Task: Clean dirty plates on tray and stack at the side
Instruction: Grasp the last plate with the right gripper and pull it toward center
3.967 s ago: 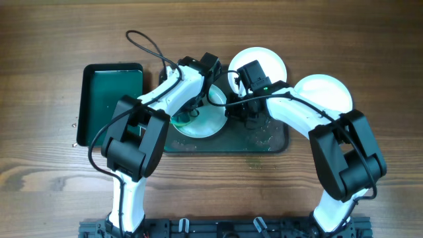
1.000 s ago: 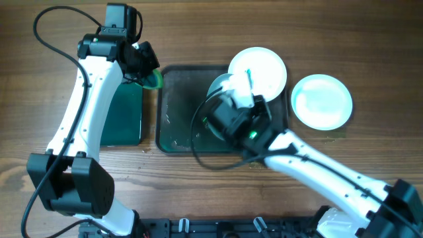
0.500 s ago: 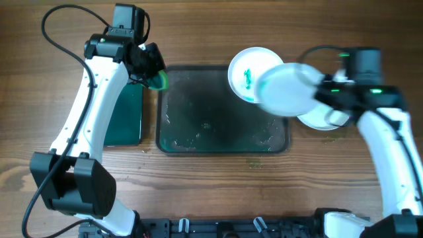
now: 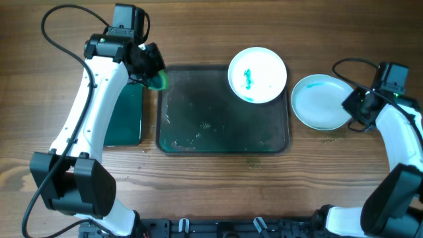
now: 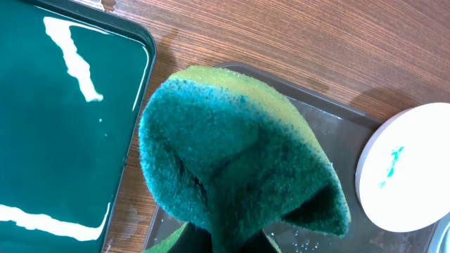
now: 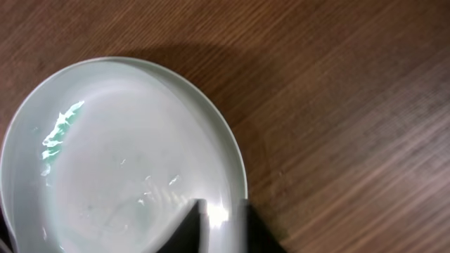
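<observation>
Wooden tabletop (image 4: 211, 26) carries the dark grey tray (image 4: 198, 132), where I judge one teal-smeared plate (image 4: 258, 75) remains to scrub. Left end effector (image 4: 150, 71) clamps a green sponge (image 5: 232, 176). Right end effector (image 6: 219, 219) pinches the rim of a clean plate (image 4: 317, 102) set beside the tray.

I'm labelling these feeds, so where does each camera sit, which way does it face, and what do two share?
Overhead: above the table, facing straight down on the grey tray; both arms show, with left gripper and right gripper.
Left wrist: on the left arm, facing down past the held sponge at that tray's corner; fingers hidden.
Right wrist: on the right arm, facing down at the clean plate; dark fingers straddle its rim.
Shared: overhead and left wrist both show the smeared plate.
</observation>
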{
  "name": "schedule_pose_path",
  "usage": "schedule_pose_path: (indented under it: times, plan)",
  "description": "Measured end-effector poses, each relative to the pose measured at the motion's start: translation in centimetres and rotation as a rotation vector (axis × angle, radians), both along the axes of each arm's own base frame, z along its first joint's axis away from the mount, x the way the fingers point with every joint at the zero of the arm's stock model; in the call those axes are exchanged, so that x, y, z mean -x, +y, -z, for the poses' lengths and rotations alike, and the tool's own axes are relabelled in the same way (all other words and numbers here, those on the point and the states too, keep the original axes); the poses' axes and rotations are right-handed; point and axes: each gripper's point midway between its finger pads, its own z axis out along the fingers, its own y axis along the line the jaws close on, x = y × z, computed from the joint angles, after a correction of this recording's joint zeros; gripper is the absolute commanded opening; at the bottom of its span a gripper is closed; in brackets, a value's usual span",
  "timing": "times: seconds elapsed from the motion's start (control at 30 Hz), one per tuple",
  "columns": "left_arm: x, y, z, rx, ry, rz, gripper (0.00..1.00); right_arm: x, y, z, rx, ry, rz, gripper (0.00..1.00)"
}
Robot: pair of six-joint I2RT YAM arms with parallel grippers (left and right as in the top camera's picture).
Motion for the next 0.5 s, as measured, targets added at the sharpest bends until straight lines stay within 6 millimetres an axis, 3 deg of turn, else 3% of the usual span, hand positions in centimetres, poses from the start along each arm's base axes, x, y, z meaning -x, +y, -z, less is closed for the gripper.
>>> schedule_pose_path:
  times: [0.07, 0.2, 0.3, 0.4, 0.5]
  plan:
    - [0.0, 0.0, 0.0, 0.000, 0.000, 0.000, 0.04, -0.1, 0.1, 0.4, -0.006, 0.005, -0.004, 0.49]
    - [0.0, 0.0, 0.0, 0.000, 0.000, 0.000, 0.04, 0.5, 1.4, 0.0, -0.070, 0.052, -0.054, 0.50]
    - [0.0, 0.0, 0.0, 0.000, 0.000, 0.000, 0.04, -1.6, 3.1, -2.9, -0.116, 0.001, -0.146, 0.55]
    - [0.0, 0.0, 0.0, 0.000, 0.000, 0.000, 0.04, -4.9, 6.9, -6.7, -0.171, -0.114, -0.290, 0.55]
    - [0.0, 0.0, 0.0, 0.000, 0.000, 0.000, 0.04, -6.2, 11.4, -7.9, -0.225, -0.161, -0.399, 0.50]
